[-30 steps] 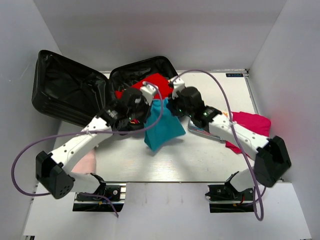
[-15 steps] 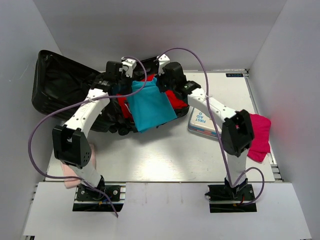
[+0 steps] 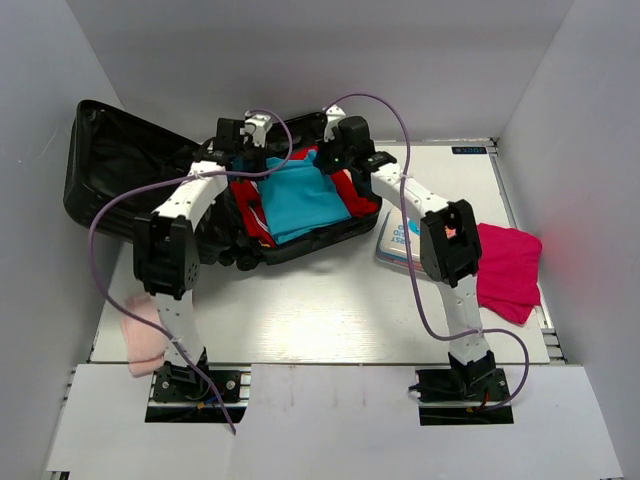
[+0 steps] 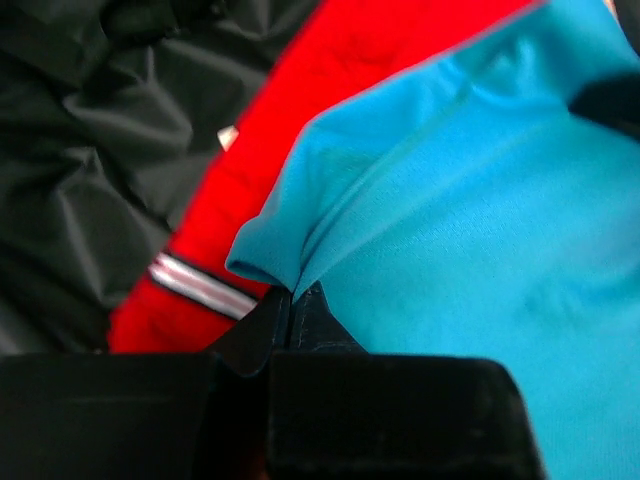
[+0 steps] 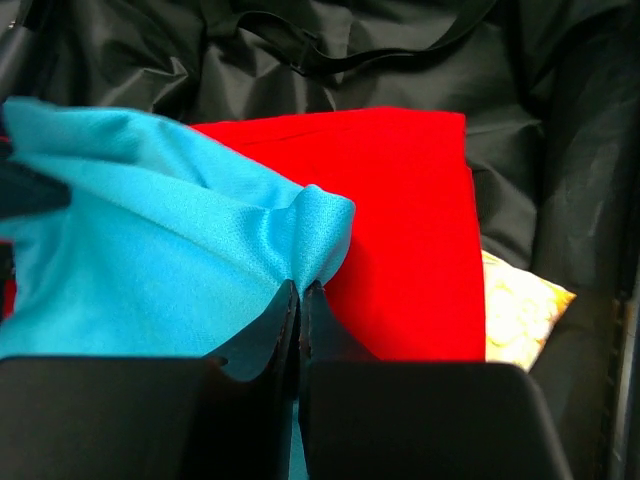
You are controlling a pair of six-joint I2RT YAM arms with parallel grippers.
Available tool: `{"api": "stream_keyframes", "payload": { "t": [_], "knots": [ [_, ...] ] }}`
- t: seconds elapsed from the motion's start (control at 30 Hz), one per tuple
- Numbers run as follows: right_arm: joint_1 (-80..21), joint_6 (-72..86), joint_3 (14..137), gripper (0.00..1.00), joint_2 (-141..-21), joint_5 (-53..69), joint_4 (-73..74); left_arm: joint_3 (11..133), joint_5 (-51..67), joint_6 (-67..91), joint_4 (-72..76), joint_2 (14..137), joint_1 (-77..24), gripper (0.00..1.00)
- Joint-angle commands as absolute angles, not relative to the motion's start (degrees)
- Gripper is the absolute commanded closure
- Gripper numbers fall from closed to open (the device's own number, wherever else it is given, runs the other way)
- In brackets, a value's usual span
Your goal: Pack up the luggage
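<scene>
Clamping teal cloth (image 3: 298,200) over luggage (image 3: 130,185), left end effector (image 4: 291,298), right end effector (image 5: 299,290); yellow item (image 5: 520,300) right-wrist only.

Bright even light; wrist cams soft-focus.

a robot lab cell: plain white walls (image 3: 300,60) box in a metal table (image 3: 320,310).

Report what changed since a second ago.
Both arms swung away from their bases, carrying the teal cloth from above the table into the luggage, onto the red garment. Left gripper and right gripper stayed shut on it. Luggage, first-aid tin and magenta cloth stayed put.
</scene>
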State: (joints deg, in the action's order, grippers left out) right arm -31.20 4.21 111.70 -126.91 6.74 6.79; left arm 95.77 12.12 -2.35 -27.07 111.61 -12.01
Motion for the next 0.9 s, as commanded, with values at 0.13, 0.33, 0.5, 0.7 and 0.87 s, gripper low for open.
{"api": "stream_keyframes", "payload": {
  "t": [0.13,0.33,0.5,0.7,0.87],
  "knots": [
    [-28.7,10.0,113.0,1.00,-128.3,13.5,0.7,106.6,13.6,-4.3,-25.9,117.3,-8.8,1.00],
    [-28.4,10.5,111.8,0.94,-129.2,14.9,0.7,107.0,14.0,-1.9,-29.3,118.0,-6.2,0.91],
    [-28.4,10.5,113.2,0.83,-129.5,14.1,1.1,105.7,12.9,-1.5,-31.6,116.6,-6.0,0.89],
    [-28.3,9.7,114.0,0.32,-128.7,13.4,4.3,103.7,13.4,-0.4,-34.5,114.0,-5.1,0.49],
    [-28.2,8.2,110.2,0.10,-123.3,11.7,8.7,105.7,15.5,2.2,-35.1,112.9,-5.4,0.00]
  ]
}}
